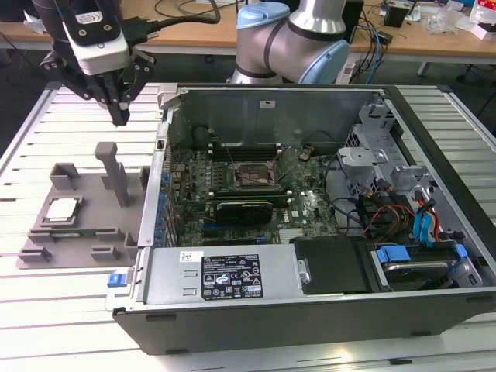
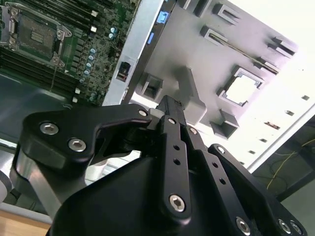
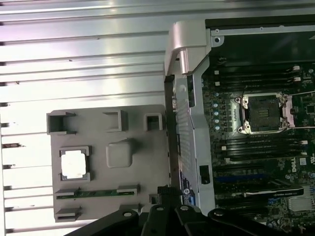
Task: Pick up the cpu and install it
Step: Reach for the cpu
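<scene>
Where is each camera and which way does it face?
Exterior view: off the arm, looking down on open computer case and grey tray; arm and pincer show.
First wrist view: on the wrist, looking down on tray and socket; pincer shows.
Second wrist view: on the wrist, looking along the pincer at the tray.
Both wrist views share the cpu.

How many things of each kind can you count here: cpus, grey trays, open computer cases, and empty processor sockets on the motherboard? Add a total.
cpu: 1
grey tray: 1
open computer case: 1
empty socket: 1
Total: 4
</scene>
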Controlling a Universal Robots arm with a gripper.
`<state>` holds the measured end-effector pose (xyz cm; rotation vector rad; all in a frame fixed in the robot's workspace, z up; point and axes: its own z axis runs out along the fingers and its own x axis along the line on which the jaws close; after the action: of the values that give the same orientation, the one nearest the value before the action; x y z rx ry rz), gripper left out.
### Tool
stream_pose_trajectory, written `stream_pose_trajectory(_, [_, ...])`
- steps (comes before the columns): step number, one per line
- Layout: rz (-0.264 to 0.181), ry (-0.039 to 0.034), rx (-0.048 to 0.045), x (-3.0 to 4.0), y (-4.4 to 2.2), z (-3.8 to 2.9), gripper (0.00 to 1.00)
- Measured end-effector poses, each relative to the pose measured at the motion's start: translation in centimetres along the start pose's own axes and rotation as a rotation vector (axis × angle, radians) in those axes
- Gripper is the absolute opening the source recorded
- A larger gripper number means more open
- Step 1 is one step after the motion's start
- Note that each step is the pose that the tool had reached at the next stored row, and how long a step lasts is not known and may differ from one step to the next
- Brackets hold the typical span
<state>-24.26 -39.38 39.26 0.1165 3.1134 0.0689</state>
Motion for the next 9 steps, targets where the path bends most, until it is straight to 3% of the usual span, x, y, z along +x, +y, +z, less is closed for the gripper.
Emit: stream_pose_trajectory(9, [0.000,0.0001,0.0001,1.85,-0.12,0.31,0.11])
